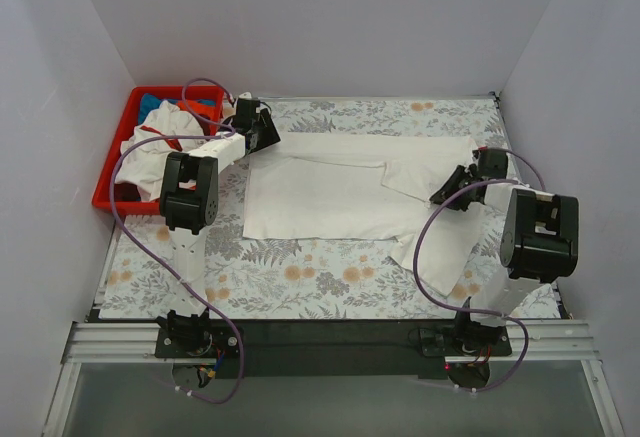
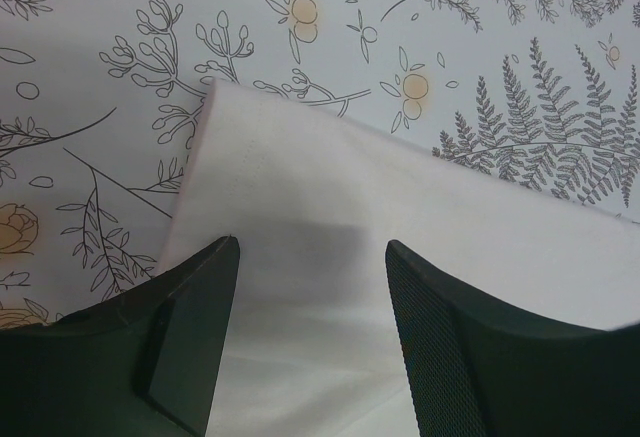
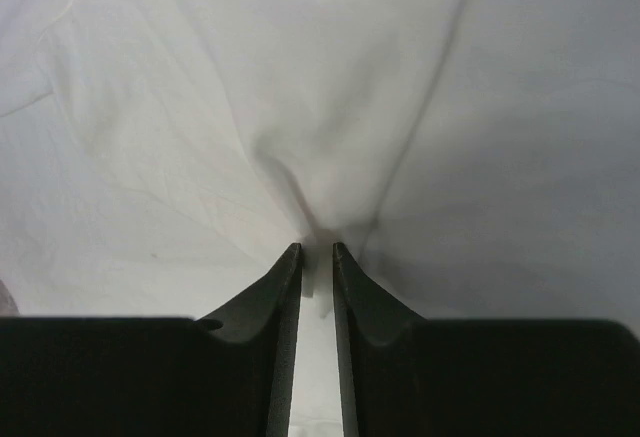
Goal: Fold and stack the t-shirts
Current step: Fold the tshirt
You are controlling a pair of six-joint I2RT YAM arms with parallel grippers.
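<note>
A large white t-shirt (image 1: 320, 197) lies spread flat on the floral table covering (image 1: 300, 277), with a sleeve trailing toward the front right. My left gripper (image 1: 266, 139) hovers open over the shirt's far left corner. In the left wrist view that white corner (image 2: 400, 207) lies between and below the spread fingers (image 2: 200, 317) of the left gripper (image 2: 312, 247). My right gripper (image 1: 442, 197) is at the shirt's right side. The right wrist view shows the right gripper (image 3: 316, 249) slightly open at a puckered fold of the white cloth (image 3: 200, 107).
A red bin (image 1: 112, 152) stands at the far left and holds a white shirt with red trim (image 1: 160, 137) and a blue one (image 1: 165, 100). White walls enclose the table on the left, back and right.
</note>
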